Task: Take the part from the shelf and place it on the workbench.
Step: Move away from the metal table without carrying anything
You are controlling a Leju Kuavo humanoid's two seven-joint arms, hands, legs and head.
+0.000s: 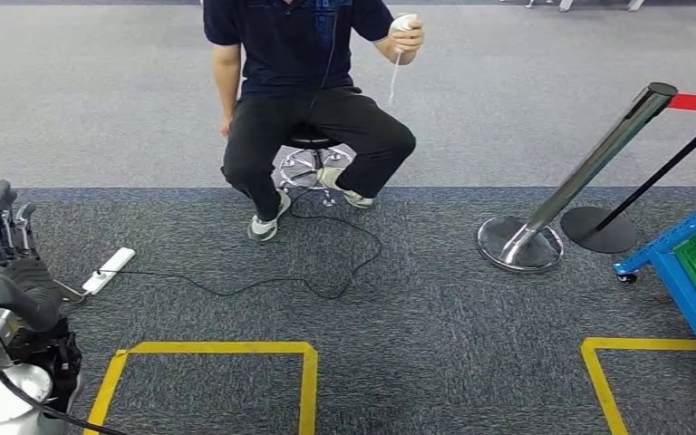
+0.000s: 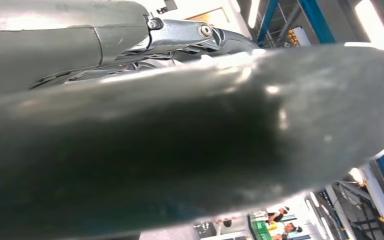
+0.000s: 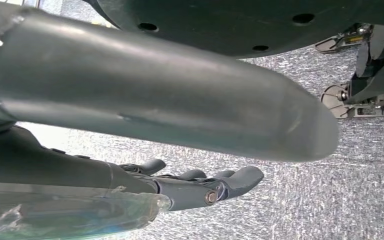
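Grey carpet (image 1: 435, 344) lies open between yellow floor tape (image 1: 306, 381) and blue cart (image 1: 689, 281); seated person (image 1: 299, 91) ahead. Left hand (image 1: 4, 240) raised, fingers extended, empty; right hand (image 3: 190, 185) hangs, fingers straight, holding nothing.

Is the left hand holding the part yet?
No. In the head view the left hand is raised with fingers extended upward, nothing in it; the part isn't visible.
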